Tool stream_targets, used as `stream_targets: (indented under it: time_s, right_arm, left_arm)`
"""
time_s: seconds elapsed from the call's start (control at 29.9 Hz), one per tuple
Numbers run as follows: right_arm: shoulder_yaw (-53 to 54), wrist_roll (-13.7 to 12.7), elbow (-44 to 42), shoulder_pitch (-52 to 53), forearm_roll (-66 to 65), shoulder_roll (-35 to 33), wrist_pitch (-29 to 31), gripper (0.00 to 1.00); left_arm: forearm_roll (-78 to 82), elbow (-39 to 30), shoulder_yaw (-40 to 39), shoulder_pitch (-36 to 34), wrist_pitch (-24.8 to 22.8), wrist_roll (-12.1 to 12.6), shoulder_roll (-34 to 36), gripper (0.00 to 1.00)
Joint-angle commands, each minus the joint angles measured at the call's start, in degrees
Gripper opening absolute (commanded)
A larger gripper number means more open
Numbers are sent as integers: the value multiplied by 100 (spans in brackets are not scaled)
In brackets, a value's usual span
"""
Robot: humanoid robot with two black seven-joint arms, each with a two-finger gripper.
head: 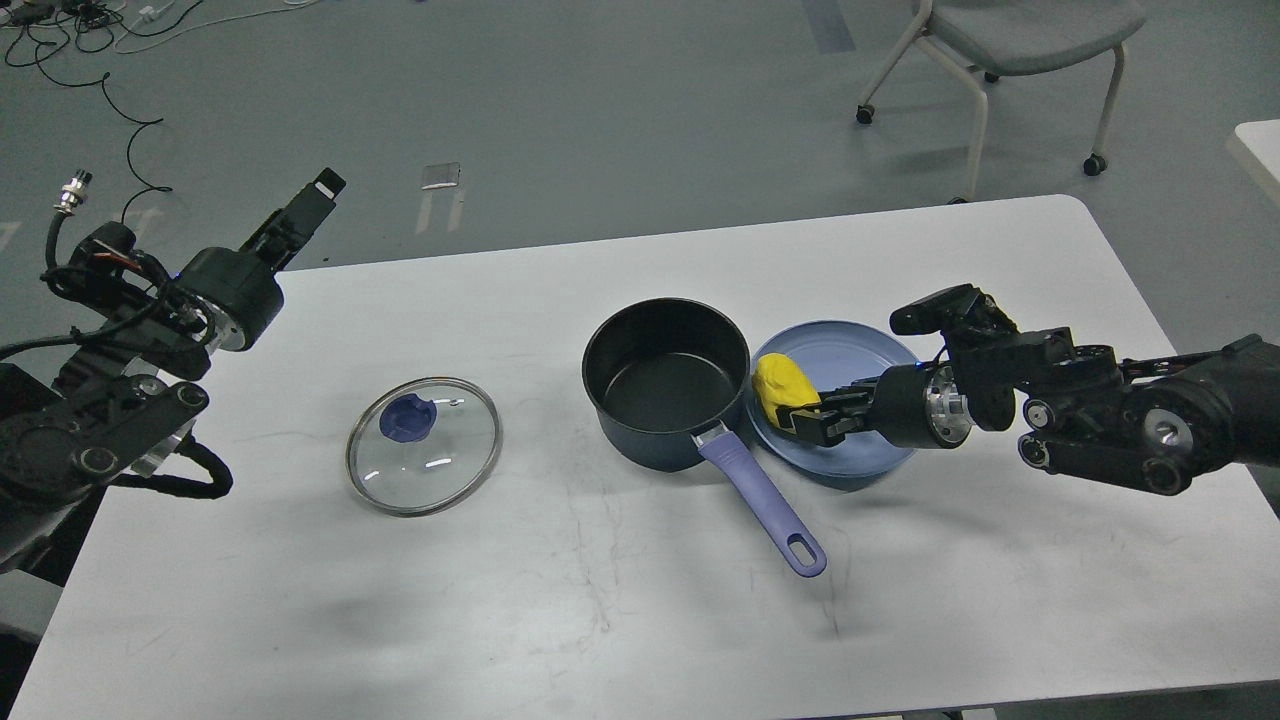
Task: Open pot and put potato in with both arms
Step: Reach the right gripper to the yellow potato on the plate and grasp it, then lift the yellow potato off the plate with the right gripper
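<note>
Now one pot (668,385) sits open near the middle of the white table (620,620), its long handle (762,500) pointing near and right. One glass lid (424,445) lies flat to its left, well apart. One yellow potato (783,384) rests on one blue plate (860,355) touching the pot's right side. The right gripper (808,418) reaches in slanting down from the right, its fingers around the potato's near end. The left gripper (305,210) is lifted at the far left edge; I cannot tell how wide it is. Lots of bare table lies near.
</note>
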Motion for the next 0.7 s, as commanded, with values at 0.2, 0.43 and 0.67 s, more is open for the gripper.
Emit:
stream_targets:
  time_s: [0.2,0.43,0.67]
  right_arm:
    - [17,5,33,5,9,-207,-105,34]
    - [87,92,402,338,35,-847,-123,34]
    - [96,110,596,998,53,-858,-272,34]
  left_arm:
    - [8,8,12,1,0,0,-24,98]
    - [8,8,12,1,0,0,-51,98]
    - [8,8,12,-17,8,0,-51,98]
